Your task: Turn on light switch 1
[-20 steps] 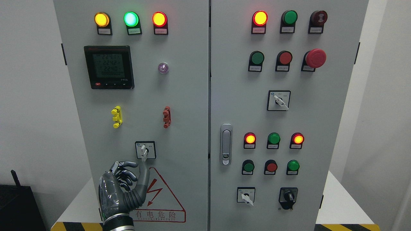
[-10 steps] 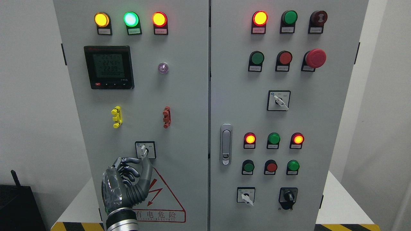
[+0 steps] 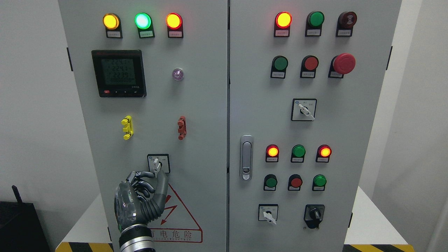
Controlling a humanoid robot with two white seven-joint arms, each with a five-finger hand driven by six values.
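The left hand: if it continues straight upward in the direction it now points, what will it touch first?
Most likely the white lever of the rotary selector switch directly above the left hand. The thumb tip already appears beside the lever's lower end, though depth to the panel is unclear.

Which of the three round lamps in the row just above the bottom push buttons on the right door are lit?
Two are on: the left red lamp and right red lamp glow brightly. The green lamp between them is dark.
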